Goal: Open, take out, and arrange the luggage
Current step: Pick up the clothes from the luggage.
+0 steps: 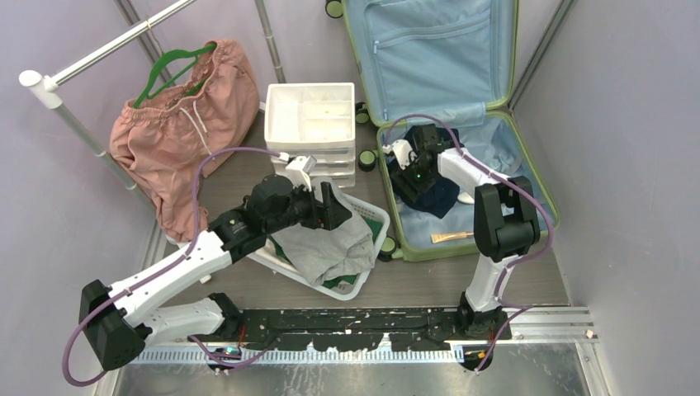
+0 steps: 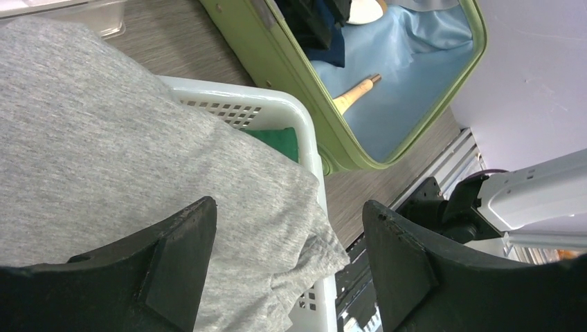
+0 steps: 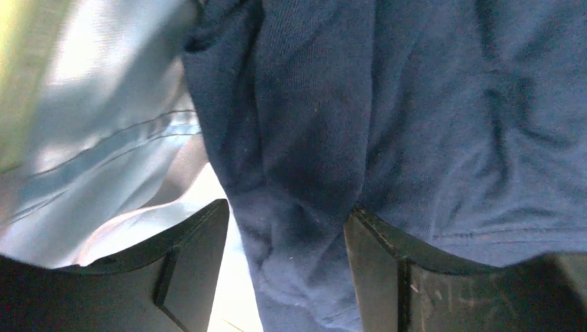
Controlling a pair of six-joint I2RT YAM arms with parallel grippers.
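**Two arms out, one fold of cloth in play**

Right gripper (image 3: 287, 221) is down inside the luggage (image 1: 437, 58), jaws well apart around a thick fold of the navy garment (image 3: 429, 124). I can't tell whether it is pinched. Left gripper (image 2: 287, 204) hangs wide open over the grey garment (image 2: 104, 138) in the white basket (image 2: 304, 131), holding nothing.

The risk, as I see it, is a shallow bite. The cloth could slip out on the lift or snag the green rim.

The luggage sits at the table's far right. Its base lies flat and faces up, and its lid stands against the back wall. Its long axis runs left to right, wheels toward the basket.
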